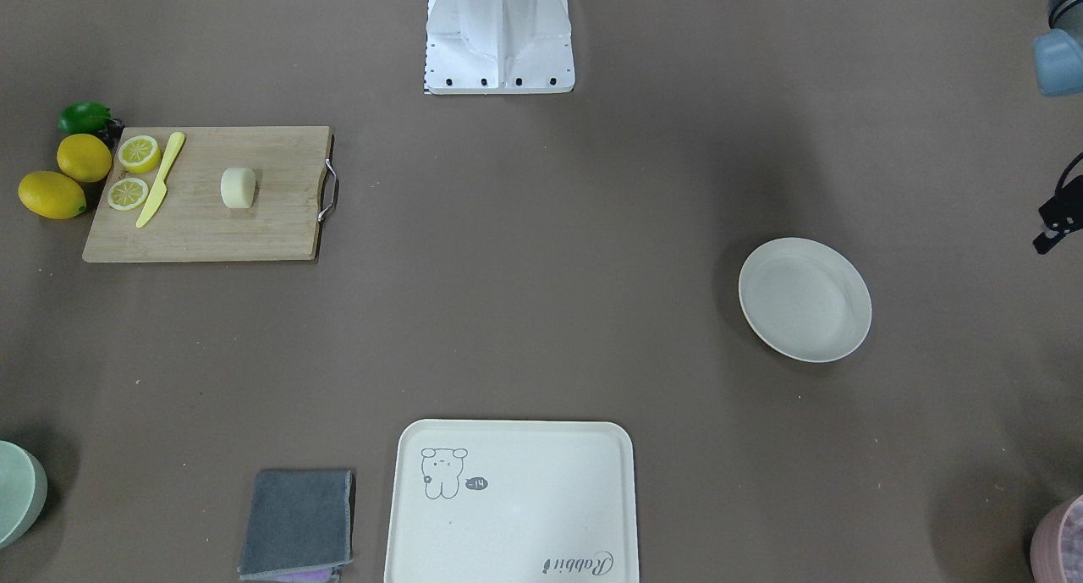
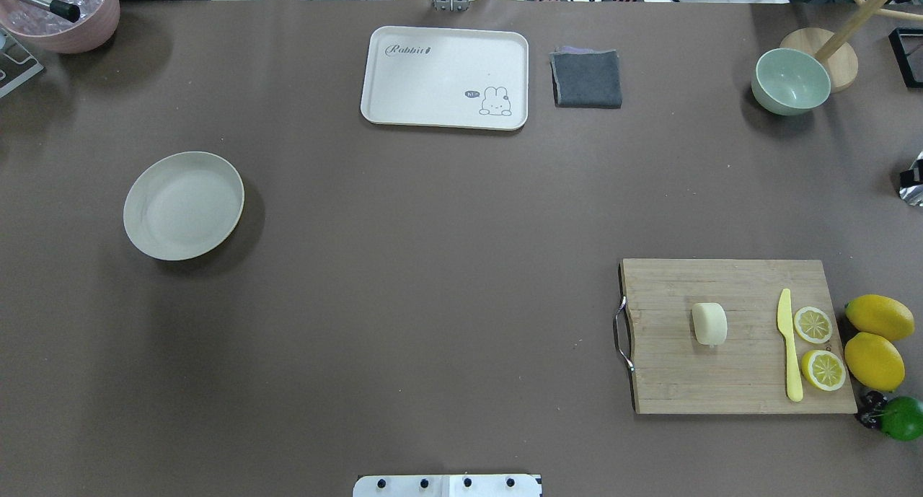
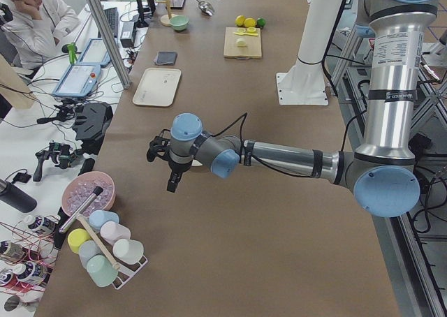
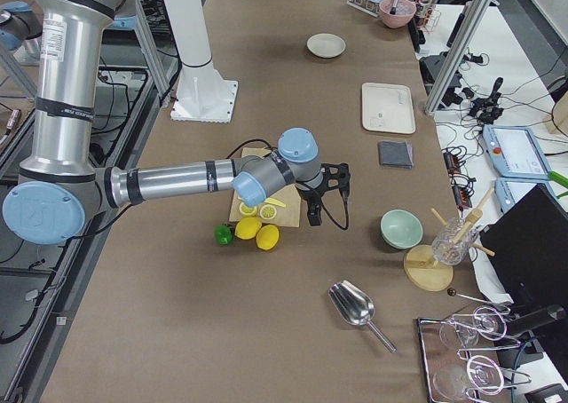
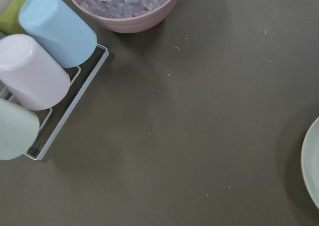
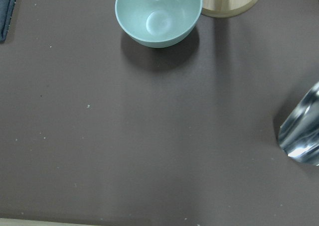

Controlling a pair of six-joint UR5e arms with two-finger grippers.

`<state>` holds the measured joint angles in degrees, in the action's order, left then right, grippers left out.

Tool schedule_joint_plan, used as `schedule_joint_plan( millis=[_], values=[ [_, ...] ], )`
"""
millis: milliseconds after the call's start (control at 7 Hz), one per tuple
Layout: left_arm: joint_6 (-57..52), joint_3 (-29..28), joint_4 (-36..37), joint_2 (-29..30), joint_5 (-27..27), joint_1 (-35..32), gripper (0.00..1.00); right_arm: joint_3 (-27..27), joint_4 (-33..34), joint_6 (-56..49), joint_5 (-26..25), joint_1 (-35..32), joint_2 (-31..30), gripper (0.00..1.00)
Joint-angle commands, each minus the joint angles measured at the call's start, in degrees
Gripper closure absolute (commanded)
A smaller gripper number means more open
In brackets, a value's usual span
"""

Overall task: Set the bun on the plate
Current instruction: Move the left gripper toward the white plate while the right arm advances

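Near right of the bench (image 2: pixel 433 266): a wooden cutting board (image 2: pixel 728 381) with the bun (image 2: pixel 709 323) lying at its middle. Right of the bun on the same board, a yellow knife (image 2: pixel 789 345) and two lemon halves (image 2: pixel 813 324). Just off the board's right edge, two whole lemons (image 2: pixel 874 360) and a green fruit (image 2: pixel 903 418). Well apart, over on the left of the bench, the plate (image 2: pixel 184 205). Along the far edge, a cream tray (image 2: pixel 433 78) just beside a folded grey cloth (image 2: pixel 586 78), and further right a pale green bowl (image 2: pixel 790 81). Above the left end, between the plate and a pink bowl (image 3: pixel 87 191) with a rack of cups (image 3: pixel 105 251) near it, the left pincer (image 3: pixel 170 169). Above the right end, between the whole lemons and the pale green bowl, the right pincer (image 4: pixel 326 206). Both pincers are spread wide
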<state>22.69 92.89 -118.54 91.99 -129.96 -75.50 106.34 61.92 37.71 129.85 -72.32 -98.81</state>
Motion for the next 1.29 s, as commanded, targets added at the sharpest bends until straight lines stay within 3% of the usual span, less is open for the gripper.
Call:
schedule_joint_plan(
  millis=[0,286,714,857,1143],
  values=[
    [14.94,-9.87,-14.54,4.22,-0.03,8.58,0.02,0.27,-5.11,12.76,-5.19,9.35,0.90,0.00],
    [22.20,-15.79,-21.54,7.84,-0.03,14.21,0.02,0.71,-6.28,15.72,-6.89,12.29,1.60,0.00],
    [28.53,-16.77,-26.81,8.03,-1.17,17.83,0.04,1.15,-6.28,15.72,-6.80,12.29,1.60,0.00],
    [29.07,-18.25,-28.92,7.94,-1.17,18.28,0.13,1.15,-6.28,15.72,-6.80,12.29,1.60,0.00],
    [29.25,-18.71,-29.73,7.59,-1.17,18.28,0.56,1.15,-6.28,15.72,-6.89,12.29,1.60,0.00]
  ],
)
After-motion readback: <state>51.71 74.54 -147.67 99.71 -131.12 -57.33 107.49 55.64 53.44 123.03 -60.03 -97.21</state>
